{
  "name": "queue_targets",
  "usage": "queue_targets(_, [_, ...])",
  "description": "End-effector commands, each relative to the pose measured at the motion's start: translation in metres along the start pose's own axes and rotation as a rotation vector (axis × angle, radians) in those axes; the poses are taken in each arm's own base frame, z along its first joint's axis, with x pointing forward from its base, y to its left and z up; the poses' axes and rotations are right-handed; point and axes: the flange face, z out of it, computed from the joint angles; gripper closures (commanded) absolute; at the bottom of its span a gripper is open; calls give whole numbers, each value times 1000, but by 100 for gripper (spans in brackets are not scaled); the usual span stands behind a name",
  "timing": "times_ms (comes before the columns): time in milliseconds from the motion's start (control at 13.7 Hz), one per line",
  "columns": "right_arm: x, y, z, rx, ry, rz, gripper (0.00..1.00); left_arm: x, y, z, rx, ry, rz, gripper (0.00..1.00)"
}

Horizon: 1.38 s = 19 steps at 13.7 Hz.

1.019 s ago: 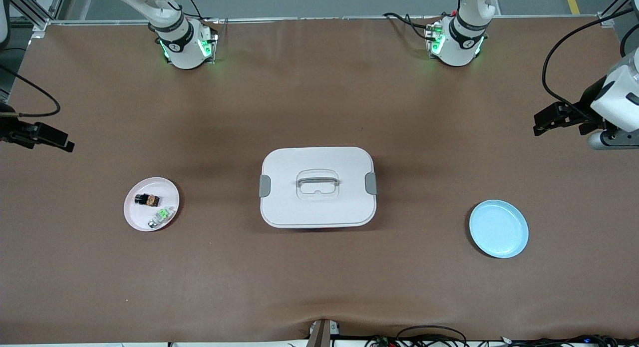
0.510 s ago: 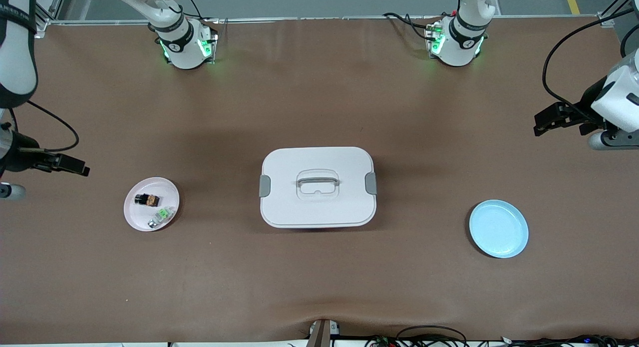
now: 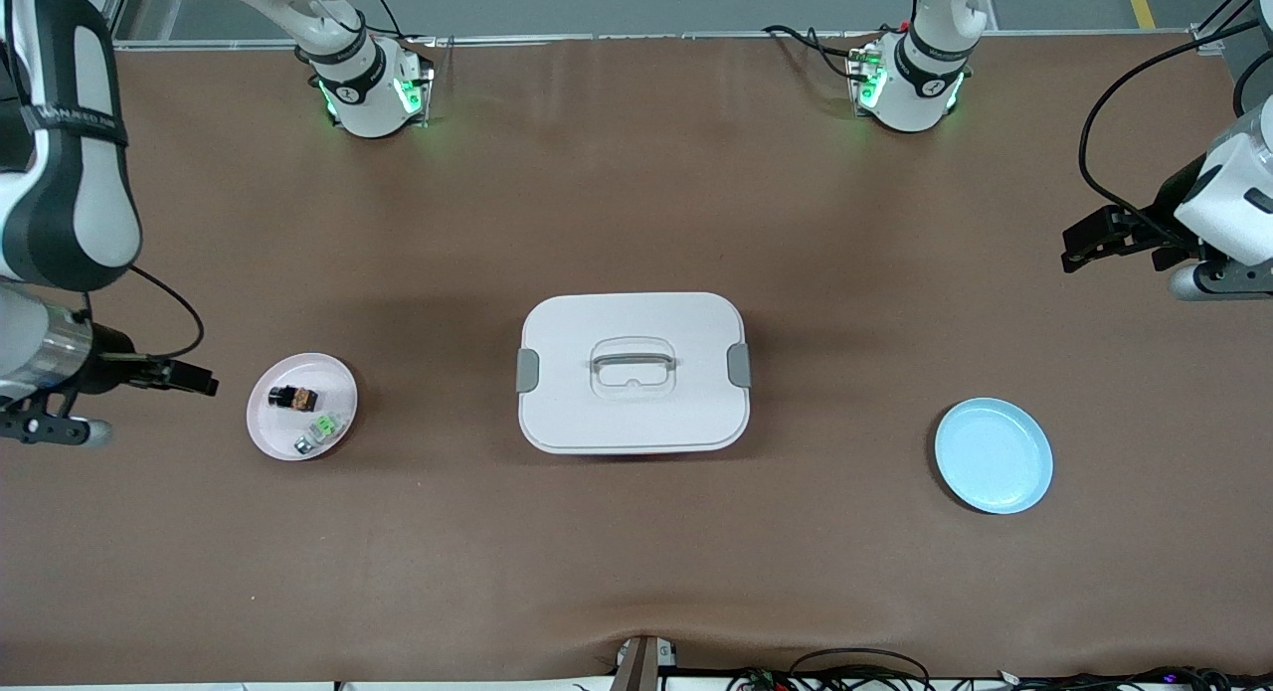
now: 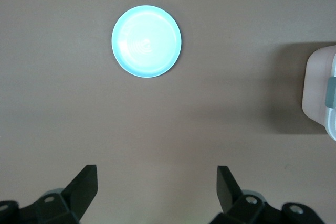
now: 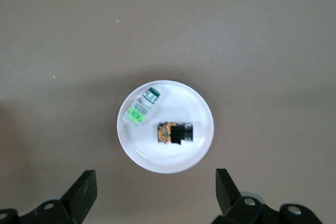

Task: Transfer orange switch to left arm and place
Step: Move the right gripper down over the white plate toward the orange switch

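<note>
The orange switch [image 3: 293, 398], a small black block with orange marks, lies on a pink plate [image 3: 333, 378] toward the right arm's end of the table. In the right wrist view the switch [image 5: 175, 132] lies on the plate [image 5: 184, 103], just ahead of my open fingers. My right gripper [image 3: 204, 383] hovers open and empty over the table beside the plate; it also shows in the right wrist view [image 5: 155, 192]. The white lidded box [image 3: 633, 373] stands at mid table. My left gripper [image 3: 1069, 249] waits open and empty over the left arm's end; it also shows in the left wrist view [image 4: 156, 190].
A green-and-white part [image 3: 320, 431] shares the pink plate beside the switch; it also shows in the right wrist view [image 5: 142, 106]. An empty light-blue plate [image 3: 994, 455] lies toward the left arm's end. The left wrist view shows that plate [image 4: 146, 41] and a corner of the box [image 4: 320, 90].
My right arm has swung in from the table's end, bringing its gripper close beside the pink plate. The left arm, the box and both plates have not moved.
</note>
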Motion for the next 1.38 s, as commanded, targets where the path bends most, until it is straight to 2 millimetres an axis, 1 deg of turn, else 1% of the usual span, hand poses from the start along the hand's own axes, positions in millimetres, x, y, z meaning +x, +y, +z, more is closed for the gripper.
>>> queue_targets(0, [-4, 1, 38, 21, -2, 20, 0, 1, 4, 6, 17, 16, 21, 0])
queue_targets(146, [-2, 4, 69, 16, -40, 24, 0, 0, 7, 5, 17, 19, 26, 0])
queue_targets(291, [-3, 8, 95, 11, -55, 29, 0, -1, 5, 4, 17, 21, 24, 0])
queue_targets(437, [-12, 12, 122, 6, -39, 36, 0, 0, 4, 5, 17, 20, 25, 0])
queue_targets(582, [-21, 15, 143, 1, -10, 16, 0, 2, 2, 6, 16, 29, 23, 0])
queue_targets(728, [-28, 20, 163, -5, 9, 11, 0, 6, 2, 16, 16, 20, 22, 0])
queue_targets(874, [-30, 26, 175, -6, 3, 21, 0, 8, 2, 18, 16, 17, 22, 0])
queue_targets(1238, [-33, 25, 193, -11, -4, 19, 0, 10, 4, 24, 15, 17, 26, 0])
queue_targets(1310, [-32, 24, 197, -12, 6, 19, 0, 10, 5, 29, 16, 10, 26, 0])
